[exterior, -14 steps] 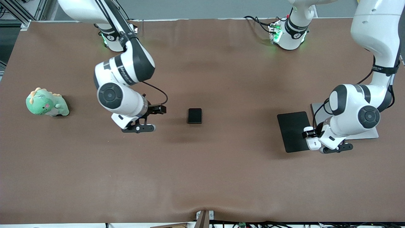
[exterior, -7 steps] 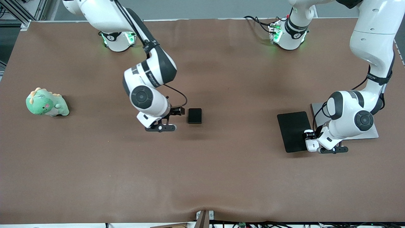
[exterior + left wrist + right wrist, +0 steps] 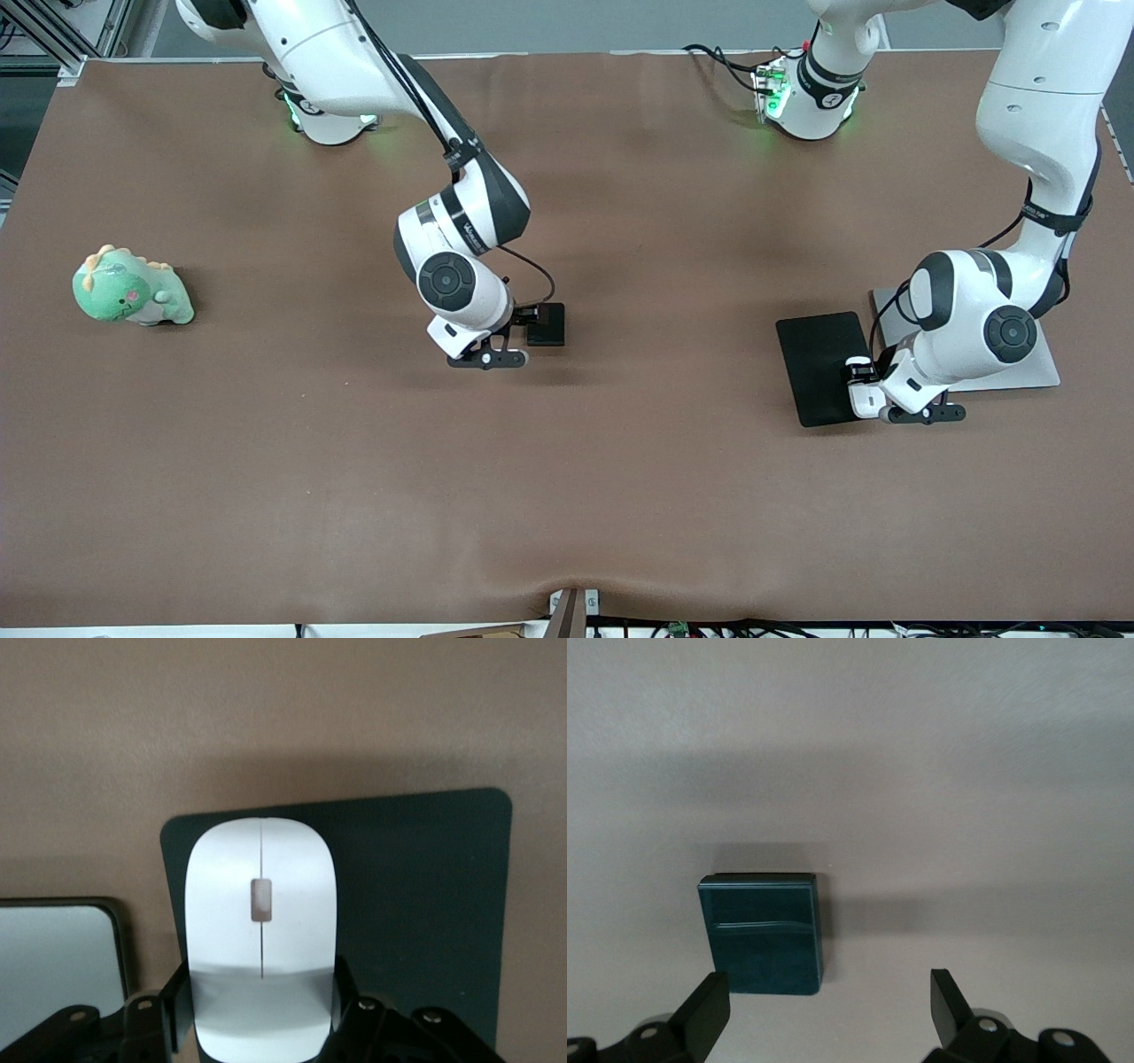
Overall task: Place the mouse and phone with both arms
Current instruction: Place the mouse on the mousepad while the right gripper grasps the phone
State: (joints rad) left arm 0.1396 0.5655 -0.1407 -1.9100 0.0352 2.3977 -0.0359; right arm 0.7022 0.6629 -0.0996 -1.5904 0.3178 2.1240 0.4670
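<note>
White mouse (image 3: pixel 260 930) sits clamped in the left gripper (image 3: pixel 873 403) over the black mouse pad (image 3: pixel 819 365), no lettering legible. Right gripper (image 3: pixel 824 1005), fingers apart, hovers beside the phone (image 3: pixel 547 323) lying mid-table on bare brown cloth.

table (image 3: pixel 620 496): wide, covered in a matte brown sheet; sheet edge puckers a little at the middle of the rim nearest the front camera
wall strip (image 3: pixel 567 25): plain grey band along the top of the front view, above the table's edge
metal framing (image 3: pixel 62 35): dark struts at the upper corner, toward the right arm's end
cables (image 3: pixel 726 62): black, trailing over the top edge of the table
light: even and soft, faint blurred shadows on the brown sheet
</note>
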